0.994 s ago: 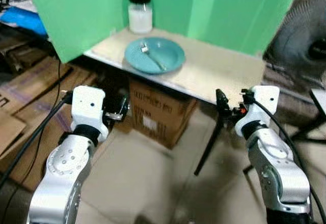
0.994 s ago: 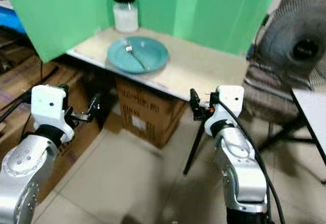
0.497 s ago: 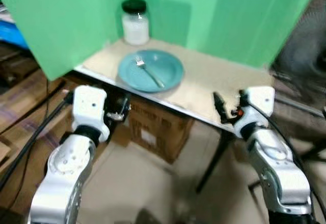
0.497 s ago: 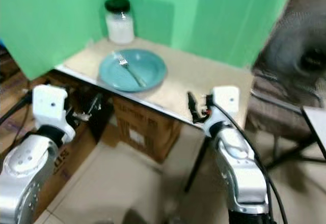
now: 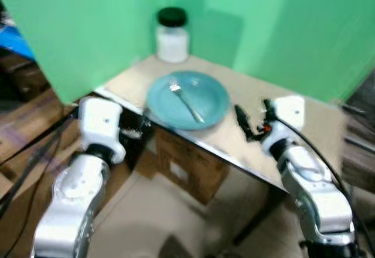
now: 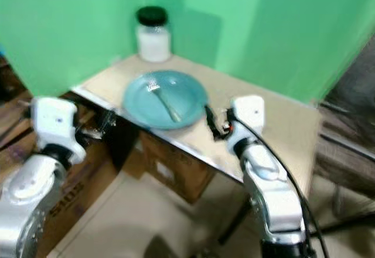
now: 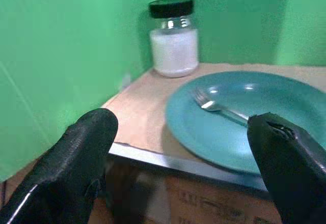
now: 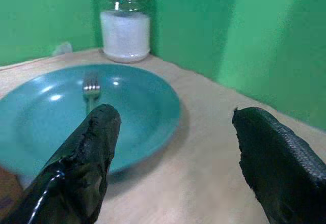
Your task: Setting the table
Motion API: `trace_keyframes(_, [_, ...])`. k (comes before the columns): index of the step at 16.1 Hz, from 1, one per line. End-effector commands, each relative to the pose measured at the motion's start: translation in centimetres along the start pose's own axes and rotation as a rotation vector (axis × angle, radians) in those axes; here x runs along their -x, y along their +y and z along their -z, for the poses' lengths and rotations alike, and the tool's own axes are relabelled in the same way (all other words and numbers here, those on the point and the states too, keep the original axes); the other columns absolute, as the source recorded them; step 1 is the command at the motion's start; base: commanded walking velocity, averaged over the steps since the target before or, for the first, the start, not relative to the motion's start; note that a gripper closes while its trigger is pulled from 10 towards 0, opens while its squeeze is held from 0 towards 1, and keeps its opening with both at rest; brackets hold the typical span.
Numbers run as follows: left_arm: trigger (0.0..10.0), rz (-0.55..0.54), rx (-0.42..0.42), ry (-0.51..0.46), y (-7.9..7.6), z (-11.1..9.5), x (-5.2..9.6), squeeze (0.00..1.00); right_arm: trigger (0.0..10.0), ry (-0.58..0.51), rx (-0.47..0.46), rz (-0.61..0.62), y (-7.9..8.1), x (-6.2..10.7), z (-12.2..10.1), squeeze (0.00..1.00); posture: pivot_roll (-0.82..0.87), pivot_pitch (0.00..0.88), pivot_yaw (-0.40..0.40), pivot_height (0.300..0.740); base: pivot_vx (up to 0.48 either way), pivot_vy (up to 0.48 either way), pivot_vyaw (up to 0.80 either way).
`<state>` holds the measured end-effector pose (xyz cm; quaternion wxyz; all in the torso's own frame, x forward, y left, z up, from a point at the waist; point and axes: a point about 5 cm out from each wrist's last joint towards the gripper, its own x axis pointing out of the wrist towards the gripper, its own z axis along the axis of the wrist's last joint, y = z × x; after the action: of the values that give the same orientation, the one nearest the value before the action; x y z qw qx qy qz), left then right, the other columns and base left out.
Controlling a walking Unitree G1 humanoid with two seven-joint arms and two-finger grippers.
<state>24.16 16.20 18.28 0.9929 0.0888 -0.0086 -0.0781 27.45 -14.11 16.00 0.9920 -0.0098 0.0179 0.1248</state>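
Fork (image 5: pixel 187 101) lies in teal plate (image 5: pixel 215 108) on tabletop (image 5: pixel 304 123), jar (image 5: pixel 173 35) behind. Right end effector (image 8: pixel 173 168) spread, empty, over tabletop beside plate; left end effector (image 7: pixel 183 168) spread, just past edge. Approach handle low, pinch mid-shaft.

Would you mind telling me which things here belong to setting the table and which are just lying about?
Belonging to the job:
- plate on the table
- fork lying in the plate
- right end effector, open, over the table beside the plate
- left end effector, open, just past the table edge

Just lying about:
- jar with a black lid, behind the plate
- cardboard box under the table
- green backdrop
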Motion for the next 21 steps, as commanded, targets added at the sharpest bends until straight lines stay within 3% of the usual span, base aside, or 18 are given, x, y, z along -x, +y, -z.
trace_keyframes(1, [10.0, -0.024, -0.018, 0.0, 0.7, -0.1, 0.3, 0.38, 10.0, -0.026, -0.018, -0.074, 1.5, -0.2, -0.6, 0.0, 0.04, 0.084, -0.03, 0.74, 0.424, 0.0, 0.8])
trace_keyframes(3, [10.0, -0.019, -0.018, 0.0, 0.6, -0.1, 0.3, 0.38, 10.0, -0.037, -0.079, -0.064, 1.5, -0.2, -0.6, 0.0, 0.04, 0.077, -0.03, 0.74, 0.422, 0.0, 0.4])
trace_keyframes(6, [10.0, 0.005, -0.02, -0.005, 0.4, -0.2, 0.3, 0.38, 10.0, -0.011, -0.054, -0.075, 1.4, -0.5, -0.8, 0.0, 0.04, 0.067, -0.027, 0.74, 0.423, 0.0, 0.0])
trace_keyframes(7, [10.0, 0.058, -0.032, 0.008, 0.1, 0.0, 0.5, 0.35, 10.0, 0.065, -0.019, -0.16, 2.0, -0.6, -0.6, 0.0, 0.04, 0.059, -0.024, 0.74, 0.0, 0.0, 0.0])
trace_keyframes(8, [10.0, 0.098, -0.052, 0.022, -0.1, 0.3, 0.7, 0.34, 10.0, 0.142, -0.016, -0.244, 2.5, -0.4, -0.2, 1.0, 0.05, 0.056, -0.023, 0.74, 0.0, 0.0, 0.0])
trace_keyframes(11, [10.0, 0.14, -0.081, 0.049, 0.0, 0.8, 1.1, 0.35, 10.0, 0.211, -0.012, -0.301, 3.1, -0.3, 0.1, 1.0, 0.05, 0.053, -0.023, 0.74, 0.0, 0.0, 0.0])
trace_keyframes(15, [10.0, 0.497, -0.073, 0.156, -1.2, 1.9, 3.5, 0.31, 10.0, 0.316, 0.029, -0.232, 3.6, -1.7, 0.7, 1.0, 0.05, 0.044, -0.021, 0.74, 0.0, 0.0, 0.0])
trace_keyframes(18, [10.0, 0.593, -0.053, 0.183, -1.5, 2.1, 4.4, 0.25, 10.0, 0.355, 0.061, -0.182, 3.6, -2.5, 1.1, 1.0, 0.06, 0.045, -0.024, 0.74, 0.0, 0.0, 0.0])
trace_keyframes(19, [10.0, 0.646, -0.039, 0.185, -1.6, 2.0, 4.8, 0.24, 10.0, 0.435, 0.066, -0.15, 3.6, -2.8, 1.9, 0.69, 0.06, 0.047, -0.031, 0.74, 0.0, 0.0, 0.0])
trace_keyframes(20, [10.0, 0.666, -0.032, 0.188, -1.7, 2.0, 5.0, 0.23, 10.0, 0.468, 0.066, -0.142, 3.7, -2.9, 2.3, 0.0, 0.06, 0.047, -0.032, 0.74, 0.0, 0.0, 0.0])
trace_keyframes(21, [10.0, 0.682, -0.03, 0.196, -1.7, 2.1, 5.2, 0.22, 10.0, 0.506, 0.037, -0.149, 4.0, -3.0, 2.8, 0.0, 0.06, 0.048, -0.032, 0.74, 0.0, 0.0, 0.0])
